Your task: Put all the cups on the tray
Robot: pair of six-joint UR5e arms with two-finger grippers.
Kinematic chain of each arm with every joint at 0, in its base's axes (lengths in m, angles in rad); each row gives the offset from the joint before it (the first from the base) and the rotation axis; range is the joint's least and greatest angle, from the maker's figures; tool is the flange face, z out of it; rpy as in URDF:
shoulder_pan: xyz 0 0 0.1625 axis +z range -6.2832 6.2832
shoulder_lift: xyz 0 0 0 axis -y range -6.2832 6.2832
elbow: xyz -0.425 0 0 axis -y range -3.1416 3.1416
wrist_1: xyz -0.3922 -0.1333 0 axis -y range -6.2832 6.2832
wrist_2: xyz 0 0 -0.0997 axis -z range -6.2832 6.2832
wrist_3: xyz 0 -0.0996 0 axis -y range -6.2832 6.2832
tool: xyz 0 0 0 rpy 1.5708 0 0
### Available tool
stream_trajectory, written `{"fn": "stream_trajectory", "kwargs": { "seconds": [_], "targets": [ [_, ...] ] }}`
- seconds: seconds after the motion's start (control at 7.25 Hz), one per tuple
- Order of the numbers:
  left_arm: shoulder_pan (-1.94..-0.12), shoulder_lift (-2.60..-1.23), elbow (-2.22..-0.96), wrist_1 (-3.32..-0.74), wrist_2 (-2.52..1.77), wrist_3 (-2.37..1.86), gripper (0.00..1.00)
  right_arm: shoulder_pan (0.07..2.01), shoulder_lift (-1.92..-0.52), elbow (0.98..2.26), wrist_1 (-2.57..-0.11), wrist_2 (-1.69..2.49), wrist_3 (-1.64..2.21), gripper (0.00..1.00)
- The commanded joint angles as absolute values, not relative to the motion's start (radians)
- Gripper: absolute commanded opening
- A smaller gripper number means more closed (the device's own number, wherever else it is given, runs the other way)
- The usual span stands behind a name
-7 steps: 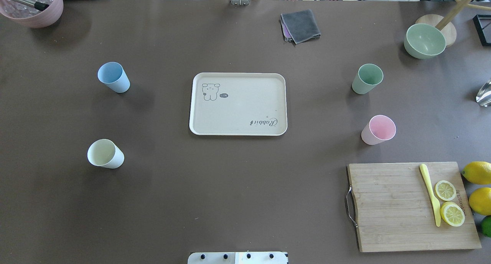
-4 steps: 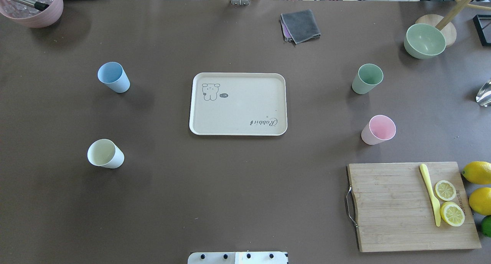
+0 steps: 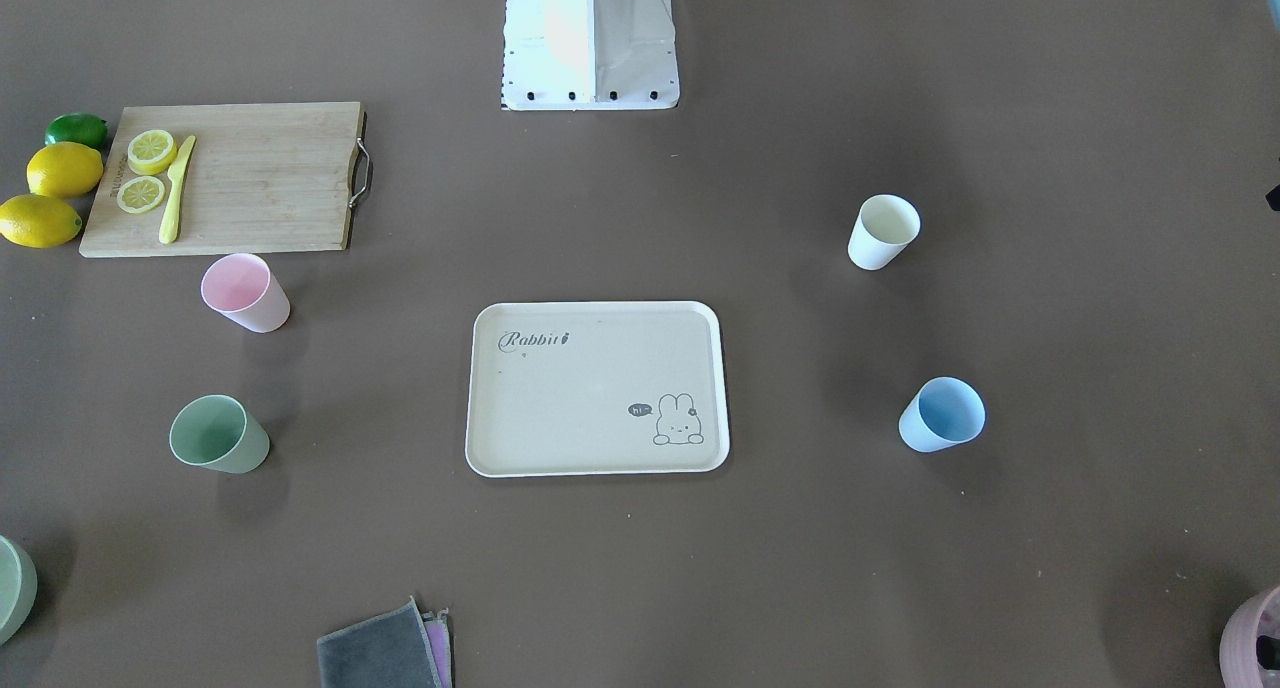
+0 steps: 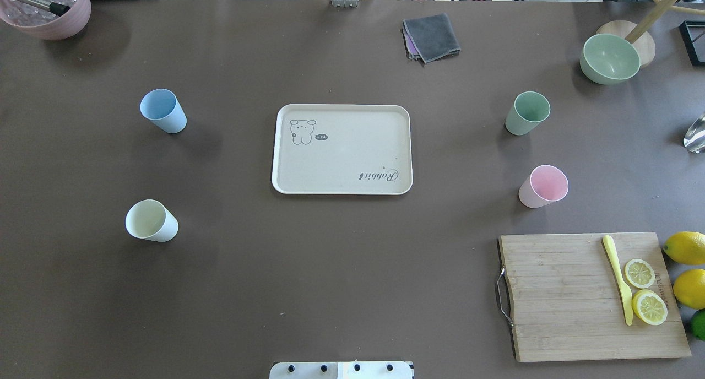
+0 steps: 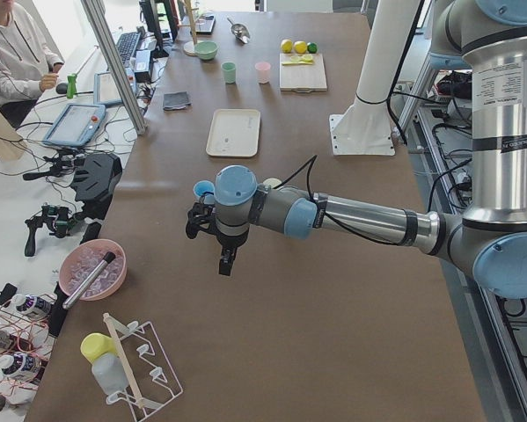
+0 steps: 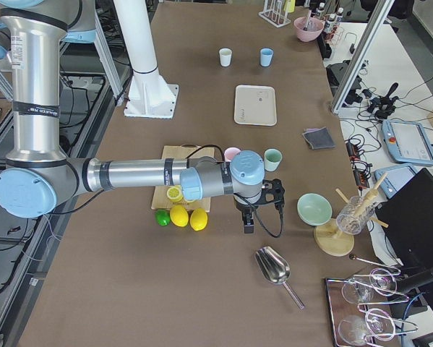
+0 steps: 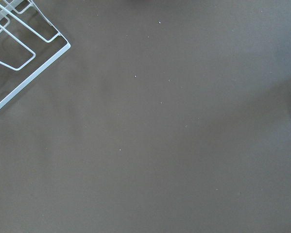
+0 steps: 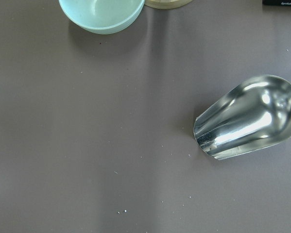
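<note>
Tray (image 4: 352, 153) lay bare at mid-bench. Blue cup (image 4: 162, 110) and cream-white cup (image 4: 150, 220) stood upright well apart from it toward the left arm (image 5: 360, 215), sage-green cup (image 4: 527, 112) and pink cup (image 4: 543, 186) toward the right arm (image 6: 129, 173), probably a pair for each. Both arms hung beyond the cups near the bench ends; whether their jaws were parted or clenched could not be told.

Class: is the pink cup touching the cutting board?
Apart. The overhead view shows a clear gap between the pink cup and the cutting board, with the cup standing just beyond the board's far edge.
</note>
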State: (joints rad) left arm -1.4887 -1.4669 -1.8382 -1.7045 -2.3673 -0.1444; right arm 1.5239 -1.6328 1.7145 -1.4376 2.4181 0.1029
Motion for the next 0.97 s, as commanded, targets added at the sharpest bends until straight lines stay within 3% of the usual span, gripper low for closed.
{"fn": "stream_trajectory", "kwargs": {
  "seconds": [0.0, 0.41, 0.83],
  "targets": [
    [-1.488, -1.468, -1.847, -1.706, -2.368, -0.147, 0.98, 1.508, -1.629, 1.733, -1.434, 2.448, 0.106, 1.0],
    [-1.476, -1.482, -1.847, -1.707, -2.37, -0.146, 0.98, 1.262, -1.609, 1.906, -1.366, 2.407, 0.482, 1.0],
    [-1.476, -1.483, -1.845, -1.721, -2.367, -0.147, 0.98, 1.031, -1.6, 1.881, -1.201, 2.322, 0.729, 1.0]
  ]
}}
